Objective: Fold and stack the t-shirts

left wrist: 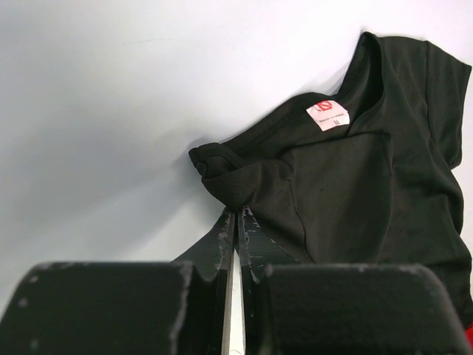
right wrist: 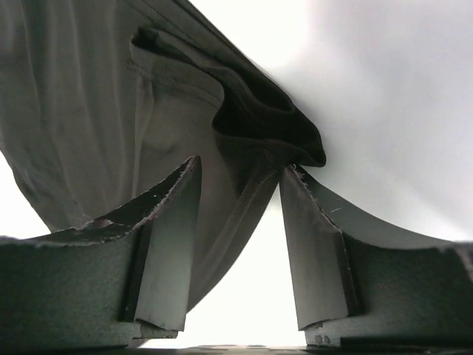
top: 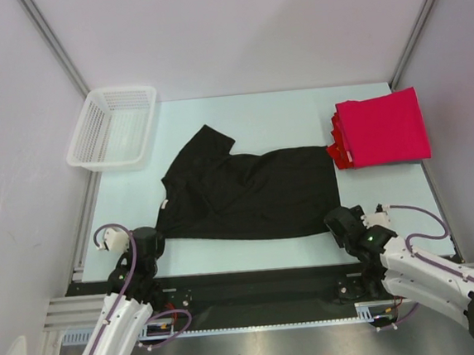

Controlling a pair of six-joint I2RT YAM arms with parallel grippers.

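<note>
Currently the black t-shirt (top: pixel 255 192) lies spread on the table (top: pixel 240 115). The left gripper (left wrist: pixel 236 216) is clenched on its near left edge. The right gripper (right wrist: pixel 240 166) straddles the near hem corner with its jaws apart, presumably so both ends lift evenly for folding.

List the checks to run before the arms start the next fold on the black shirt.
1. Left gripper shut on the black t-shirt edge: ok.
2. Right gripper clamped on cloth: not ok; jaws open, cloth loose between them.
3. Shirt lying flat: not ok; collar side rumpled.
4. Red t-shirts clear of the black one: cannot tell; edges meet in the top view.
5. Basket apart from the shirt: ok.
</note>
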